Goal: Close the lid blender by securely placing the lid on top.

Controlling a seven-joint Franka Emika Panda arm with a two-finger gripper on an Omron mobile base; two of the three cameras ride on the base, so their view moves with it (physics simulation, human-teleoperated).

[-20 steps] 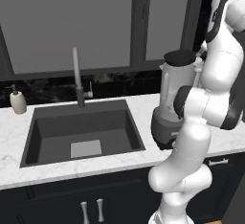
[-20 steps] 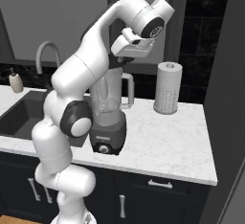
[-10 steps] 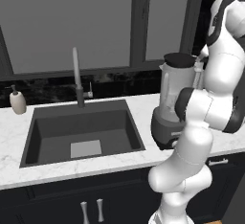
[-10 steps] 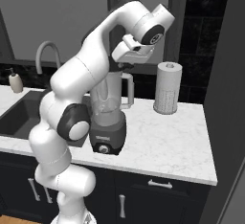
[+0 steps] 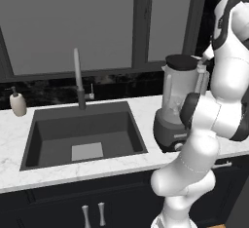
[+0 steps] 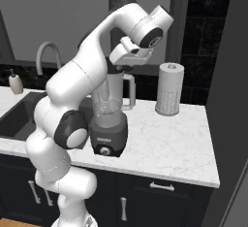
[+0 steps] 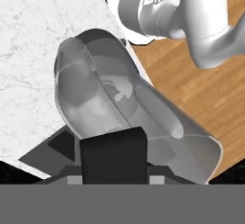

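The blender (image 5: 176, 100) stands on the counter right of the sink, a clear greyish jar on a dark round base with a front knob (image 6: 102, 149). My gripper (image 6: 124, 67) hovers right at the jar's mouth, shut on the lid (image 5: 181, 59), a flat black disc that sits level over the jar's rim. In the hand view the lid (image 7: 113, 152) shows edge-on as a black block between my fingertips, and the open jar (image 7: 110, 103) lies directly beneath it. Whether the lid touches the rim I cannot tell.
A dark sink (image 5: 82, 134) with a tall faucet (image 5: 78, 78) lies left of the blender, and a beige soap bottle (image 5: 18, 103) stands at the far left. A white cylinder (image 6: 169, 89) stands right of the blender on the marble counter (image 6: 169, 146).
My hand has come down a little and shifted toward the jar's mouth, carrying the lid with it. The blender has not moved.
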